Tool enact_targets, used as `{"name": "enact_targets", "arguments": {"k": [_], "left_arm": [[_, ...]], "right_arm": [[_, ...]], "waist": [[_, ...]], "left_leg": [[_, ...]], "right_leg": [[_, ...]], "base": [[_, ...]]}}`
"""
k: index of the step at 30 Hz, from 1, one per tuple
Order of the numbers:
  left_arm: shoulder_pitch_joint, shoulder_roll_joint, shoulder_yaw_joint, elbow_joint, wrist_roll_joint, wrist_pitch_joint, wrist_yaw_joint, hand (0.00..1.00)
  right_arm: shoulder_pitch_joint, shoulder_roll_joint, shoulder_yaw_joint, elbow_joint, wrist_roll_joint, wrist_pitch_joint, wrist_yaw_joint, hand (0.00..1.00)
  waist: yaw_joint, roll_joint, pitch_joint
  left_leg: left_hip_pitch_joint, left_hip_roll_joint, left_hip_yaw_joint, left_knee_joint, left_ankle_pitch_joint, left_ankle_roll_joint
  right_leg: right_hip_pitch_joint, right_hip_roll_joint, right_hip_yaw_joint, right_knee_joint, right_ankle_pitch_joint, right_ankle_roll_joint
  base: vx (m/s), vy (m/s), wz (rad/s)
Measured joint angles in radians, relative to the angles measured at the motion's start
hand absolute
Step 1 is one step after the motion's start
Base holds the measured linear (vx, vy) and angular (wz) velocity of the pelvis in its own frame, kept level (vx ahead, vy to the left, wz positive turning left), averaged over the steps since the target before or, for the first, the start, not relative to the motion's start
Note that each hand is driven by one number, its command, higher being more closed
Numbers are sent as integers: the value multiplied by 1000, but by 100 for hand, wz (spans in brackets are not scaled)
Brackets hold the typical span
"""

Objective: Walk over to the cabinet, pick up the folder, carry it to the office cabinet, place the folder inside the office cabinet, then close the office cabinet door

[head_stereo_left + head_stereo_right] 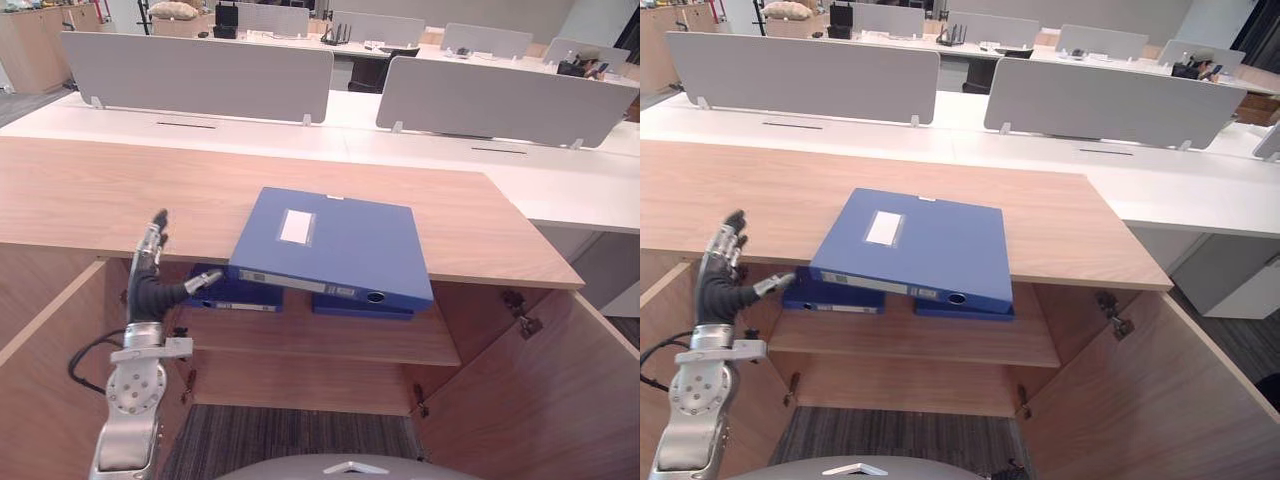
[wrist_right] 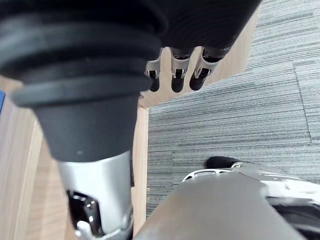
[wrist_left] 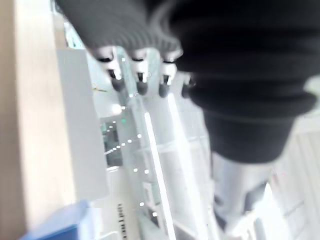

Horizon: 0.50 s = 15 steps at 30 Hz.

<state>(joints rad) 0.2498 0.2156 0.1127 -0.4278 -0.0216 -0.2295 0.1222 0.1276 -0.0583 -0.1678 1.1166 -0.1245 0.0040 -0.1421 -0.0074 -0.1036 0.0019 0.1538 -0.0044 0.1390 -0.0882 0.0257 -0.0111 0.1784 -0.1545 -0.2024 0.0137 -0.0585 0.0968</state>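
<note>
The left hand (image 1: 148, 292) holds its fingers (image 1: 152, 240) straight and apart, thumb aimed at the blue folder (image 1: 335, 245) just to its right. The folder lies flat over the cabinet top's (image 1: 100, 190) front edge, spine along that edge. The left hand looks the nearer one. The right hand (image 2: 176, 70) hangs relaxed over carpet (image 2: 240, 120).

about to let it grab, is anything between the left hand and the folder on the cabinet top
Nothing visible does: the left hand is open, raised just left of the blue folder, which overhangs the cabinet top's front edge, with an unblocked gap between them.
</note>
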Motion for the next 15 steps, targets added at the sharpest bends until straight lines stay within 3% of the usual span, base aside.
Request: {"name": "enact_targets", "arguments": {"k": [10,15], "left_arm": [[-87,48,149,-30,-14,-10,55,0],[-119,65,171,-37,-14,-21,51,0]], "right_arm": [[2,0,-5,3,0,-1,7,0],[4,0,-13,3,0,-1,11,0]], "waist": [[2,-1,-3],[8,0,-3]], "left_leg": [[-2,17,6,0,1,0],[-3,22,7,0,2,-2]], "right_leg": [[-10,17,12,19,-5,-10],[-15,22,15,27,-9,-16]], "base": [[-2,-7,-2],[-4,-4,-1]]}}
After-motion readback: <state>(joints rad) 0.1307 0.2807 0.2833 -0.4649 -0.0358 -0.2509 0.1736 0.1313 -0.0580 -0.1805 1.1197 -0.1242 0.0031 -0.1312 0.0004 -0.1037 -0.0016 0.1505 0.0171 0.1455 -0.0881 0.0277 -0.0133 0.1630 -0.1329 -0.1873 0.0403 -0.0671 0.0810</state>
